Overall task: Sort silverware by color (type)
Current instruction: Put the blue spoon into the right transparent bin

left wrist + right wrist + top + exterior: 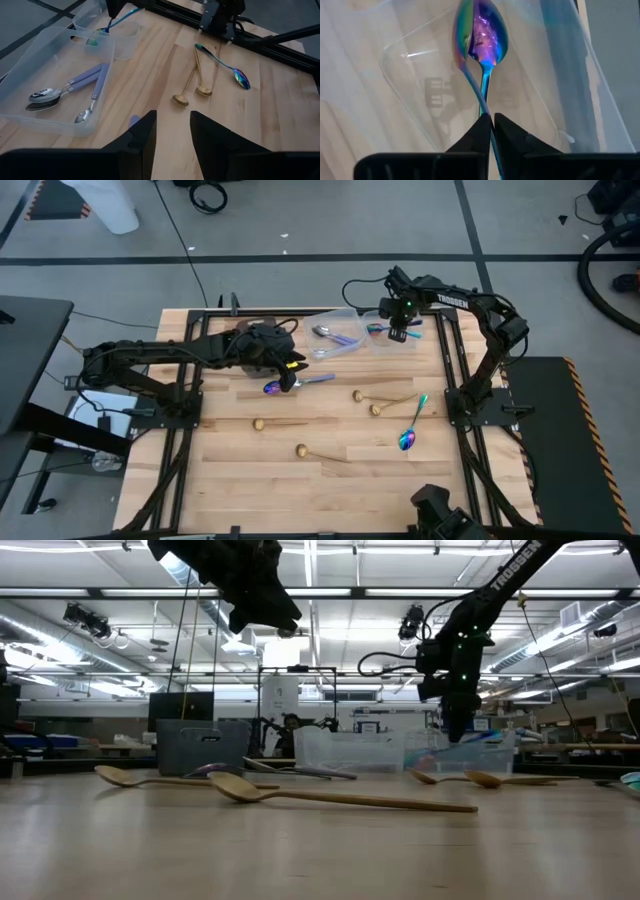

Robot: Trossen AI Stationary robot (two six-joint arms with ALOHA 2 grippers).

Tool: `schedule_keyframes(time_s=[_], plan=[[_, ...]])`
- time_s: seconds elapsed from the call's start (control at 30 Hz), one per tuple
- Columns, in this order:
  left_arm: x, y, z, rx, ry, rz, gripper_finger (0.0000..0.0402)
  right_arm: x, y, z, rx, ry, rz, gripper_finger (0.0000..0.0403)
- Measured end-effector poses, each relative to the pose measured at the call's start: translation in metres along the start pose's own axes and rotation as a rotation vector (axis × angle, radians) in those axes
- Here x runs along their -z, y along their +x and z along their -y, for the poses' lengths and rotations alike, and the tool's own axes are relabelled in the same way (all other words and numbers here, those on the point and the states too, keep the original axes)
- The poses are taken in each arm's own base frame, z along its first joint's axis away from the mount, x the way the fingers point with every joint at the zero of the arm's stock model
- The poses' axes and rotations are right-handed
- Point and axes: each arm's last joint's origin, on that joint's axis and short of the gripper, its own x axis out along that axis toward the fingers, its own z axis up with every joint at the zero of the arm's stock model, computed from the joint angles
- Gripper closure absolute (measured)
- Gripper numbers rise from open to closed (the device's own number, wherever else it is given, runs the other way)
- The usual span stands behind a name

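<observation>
the right gripper (493,120) pinches a rainbow spoon (482,35) by its thin handle — light, stiff, slick — over the far clear container (420,80).

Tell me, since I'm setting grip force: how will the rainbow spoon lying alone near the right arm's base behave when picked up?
The rainbow spoon looks slim and rigid, so probably light and unlikely to flex. Its glossy finish suggests it may slip between narrow fingers. Lying flat on the table, its thin handle may pivot or skate if nudged off-centre.
</observation>
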Motion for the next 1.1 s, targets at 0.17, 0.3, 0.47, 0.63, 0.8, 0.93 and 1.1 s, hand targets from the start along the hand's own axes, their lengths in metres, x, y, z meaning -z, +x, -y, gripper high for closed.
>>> schedule_keyframes(time_s=[0.17,0.3,0.47,0.63,0.8,0.93,1.1], plan=[[0.0,0.0,0.0,0.0,0.0,0.0,0.0276,0.002,0.0,-0.002,-0.054,0.041,0.0,0.0352],[0.0,0.0,0.0,0.0,0.009,0.0,0.0276,0.003,0.0,-0.002,-0.042,0.072,-0.02,0.0323],[0.0,0.0,0.0,0.0,0.027,0.0,0.0276,0.007,0.0,-0.002,-0.032,0.074,-0.057,0.0299],[0.0,0.0,0.0,0.0,0.034,0.0,0.0276,0.008,-0.001,0.003,-0.017,0.077,-0.045,0.0308],[0.0,0.0,0.0,0.0,0.034,0.0,0.0276,0.012,-0.001,0.008,-0.011,0.072,-0.042,0.0361],[0.0,0.0,0.0,0.0,0.034,0.0,0.0276,0.013,-0.001,0.01,-0.01,0.097,-0.045,0.0394],[0.0,0.0,0.0,-0.001,0.034,0.0,0.0276,0.014,-0.002,0.006,-0.033,0.121,-0.067,0.0394]])
